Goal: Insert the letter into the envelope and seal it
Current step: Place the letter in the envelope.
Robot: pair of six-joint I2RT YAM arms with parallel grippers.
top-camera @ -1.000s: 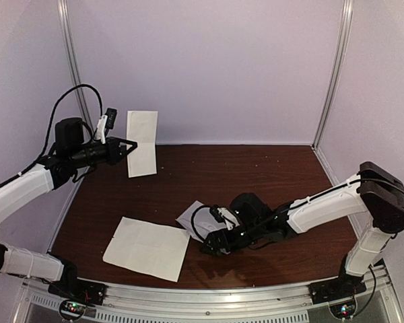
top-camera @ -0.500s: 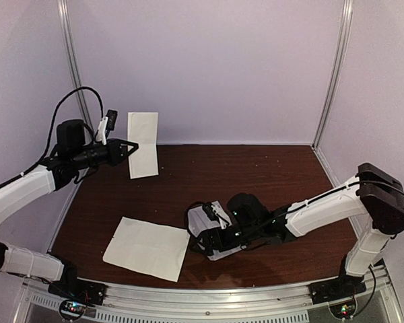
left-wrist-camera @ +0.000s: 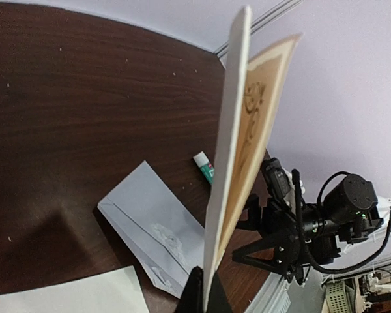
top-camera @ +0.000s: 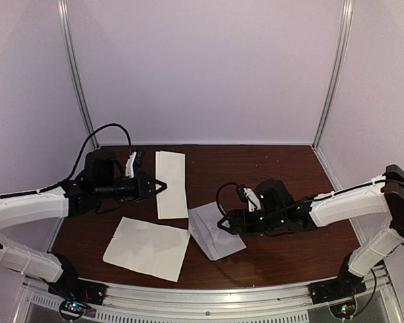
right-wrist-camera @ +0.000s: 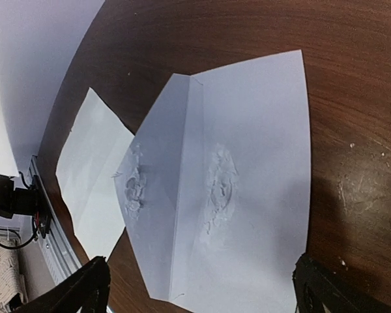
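Note:
My left gripper (top-camera: 160, 186) is shut on the letter (top-camera: 172, 182), a folded white sheet held on edge above the table left of centre. In the left wrist view the letter (left-wrist-camera: 229, 163) stands edge-on, rising from the gripper (left-wrist-camera: 208, 291). The envelope (top-camera: 214, 237), pale grey-lavender, lies flat with its pointed flap open. It also shows in the left wrist view (left-wrist-camera: 150, 218) and the right wrist view (right-wrist-camera: 241, 195), with rough smeared patches on flap and body. My right gripper (top-camera: 227, 223) is open at the envelope's right edge, its fingers (right-wrist-camera: 91, 287) spread wide either side of it.
A larger plain white sheet (top-camera: 148, 247) lies flat at the front left, its corner near the envelope (right-wrist-camera: 91, 176). A glue stick (left-wrist-camera: 204, 166) lies on the wood beyond the envelope. The metal front rail (top-camera: 209, 299) runs along the near edge.
My left arm has come down from the back left toward the centre, carrying the letter. My right gripper has drawn back to the right, and the envelope now lies flat with its flap open.

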